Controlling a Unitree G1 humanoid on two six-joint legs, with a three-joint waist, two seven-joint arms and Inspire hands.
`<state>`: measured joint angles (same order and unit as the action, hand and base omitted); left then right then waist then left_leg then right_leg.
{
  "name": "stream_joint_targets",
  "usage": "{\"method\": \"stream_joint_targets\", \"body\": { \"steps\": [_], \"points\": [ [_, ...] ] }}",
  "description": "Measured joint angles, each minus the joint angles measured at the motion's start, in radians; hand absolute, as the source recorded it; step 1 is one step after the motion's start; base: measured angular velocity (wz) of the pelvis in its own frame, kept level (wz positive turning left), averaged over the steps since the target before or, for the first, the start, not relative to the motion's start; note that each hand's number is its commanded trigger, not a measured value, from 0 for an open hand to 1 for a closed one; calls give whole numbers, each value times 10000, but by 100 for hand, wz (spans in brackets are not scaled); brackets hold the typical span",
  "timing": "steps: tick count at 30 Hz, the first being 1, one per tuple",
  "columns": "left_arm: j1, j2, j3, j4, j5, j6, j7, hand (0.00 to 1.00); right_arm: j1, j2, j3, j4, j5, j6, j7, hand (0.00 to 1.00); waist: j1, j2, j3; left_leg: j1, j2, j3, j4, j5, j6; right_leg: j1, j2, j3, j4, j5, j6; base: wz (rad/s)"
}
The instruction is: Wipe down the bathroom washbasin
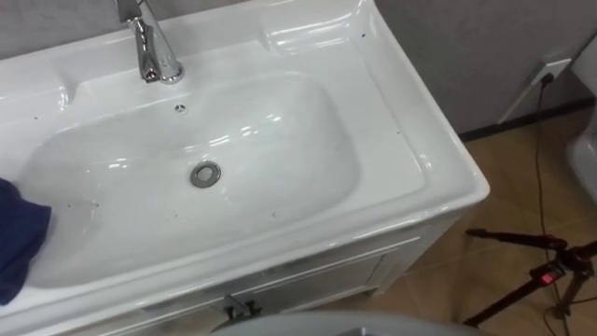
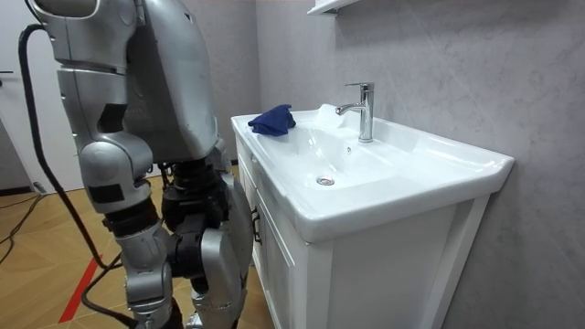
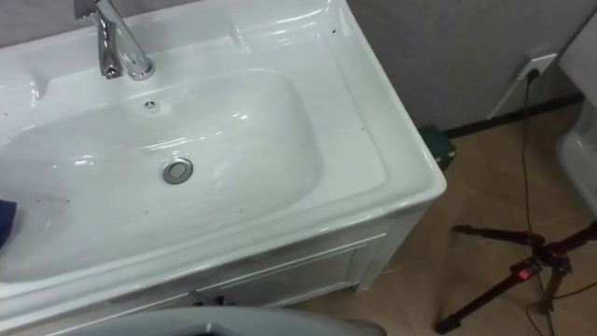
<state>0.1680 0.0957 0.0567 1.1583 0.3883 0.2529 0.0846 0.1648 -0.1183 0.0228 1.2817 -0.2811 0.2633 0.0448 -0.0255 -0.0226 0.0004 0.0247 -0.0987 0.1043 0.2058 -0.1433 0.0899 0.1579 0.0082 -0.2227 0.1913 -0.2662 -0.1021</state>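
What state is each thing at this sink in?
Basin: empty, no standing water, a few dark specks.
Tap: off, no water running.
Drain: uncovered.
Cloth: bunched on the basin's left edge, unheld.
Plug: in the wall socket.
Tripod lamp: lit red.

We saw the glossy white basin flecked with small dark specks, a crumpled dark-blue cloth lying on its left rim.
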Motion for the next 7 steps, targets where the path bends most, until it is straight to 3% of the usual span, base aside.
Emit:
{"method": "stream_joint_targets", "body": {
  "steps": [7],
  "points": [
    [11,0,1,-1,8,23,0,0,-76,1,3,12,5,1,-25,0,33,7,4,-8,0,-3,12,0,0,-3,0,-5,-7,0,0,0]
  ]
}}
